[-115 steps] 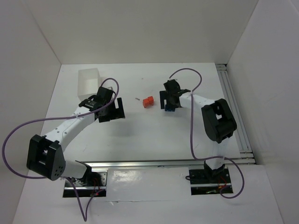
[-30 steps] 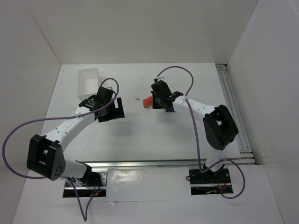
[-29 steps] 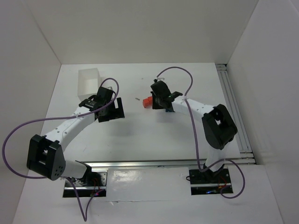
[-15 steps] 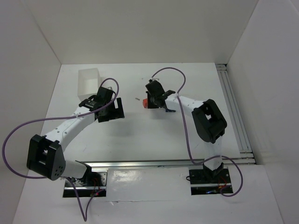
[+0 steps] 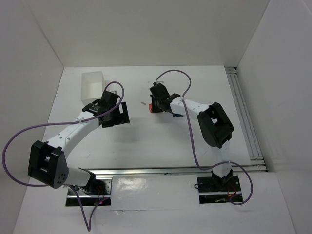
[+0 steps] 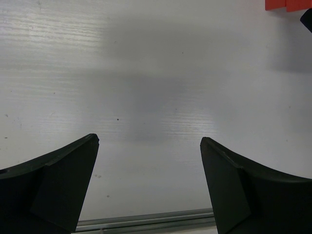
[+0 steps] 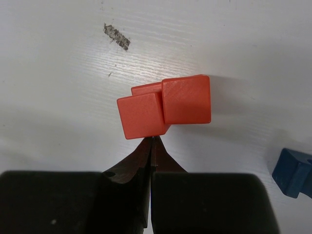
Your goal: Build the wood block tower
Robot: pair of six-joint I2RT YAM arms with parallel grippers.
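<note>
White table [image 5: 146,146] and white walls close in both arms, with the box [image 5: 92,84] at the far left. Left gripper [image 6: 148,140] hangs over the tabletop near that box, jaws spread wide and holding nothing. Right gripper [image 7: 152,141] is closed tight on nothing. Its tips are pressed together right at the near edge of the red blocks [image 7: 165,107], which sit clustered mid-table with one overlapping the others, while the blue block [image 7: 292,173] lies apart to their right.
</note>
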